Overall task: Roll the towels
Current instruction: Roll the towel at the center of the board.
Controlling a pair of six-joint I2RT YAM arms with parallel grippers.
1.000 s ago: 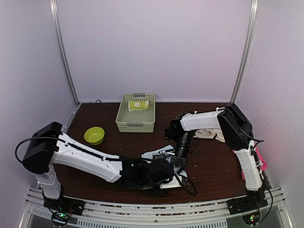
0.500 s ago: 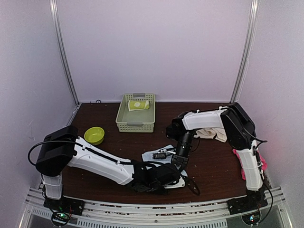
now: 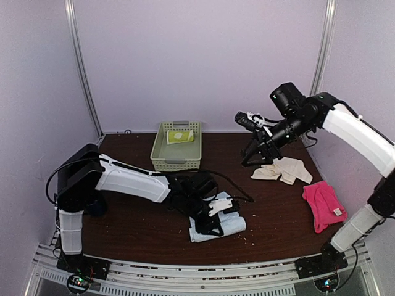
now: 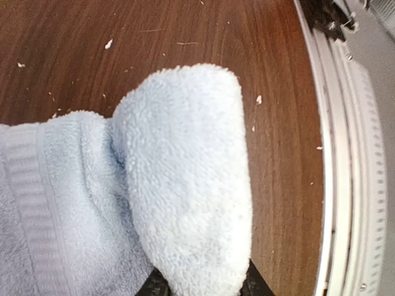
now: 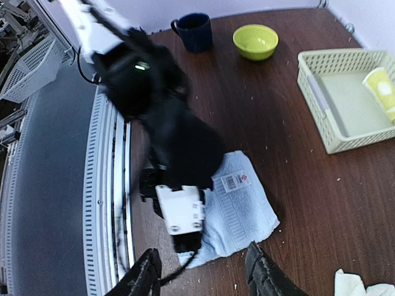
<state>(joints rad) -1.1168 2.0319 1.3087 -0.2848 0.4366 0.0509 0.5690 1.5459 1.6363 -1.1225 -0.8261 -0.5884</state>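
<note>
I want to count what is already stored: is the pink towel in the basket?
No, the pink towel lies on the table at its right side, far from the basket.

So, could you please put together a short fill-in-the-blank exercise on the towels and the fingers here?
1. The lime-green towel lies inside the ____.
2. The left fingers pinch a towel coloured ____.
3. The right fingers stand open, holding ____.
Missing words: basket; light blue; nothing.
</note>
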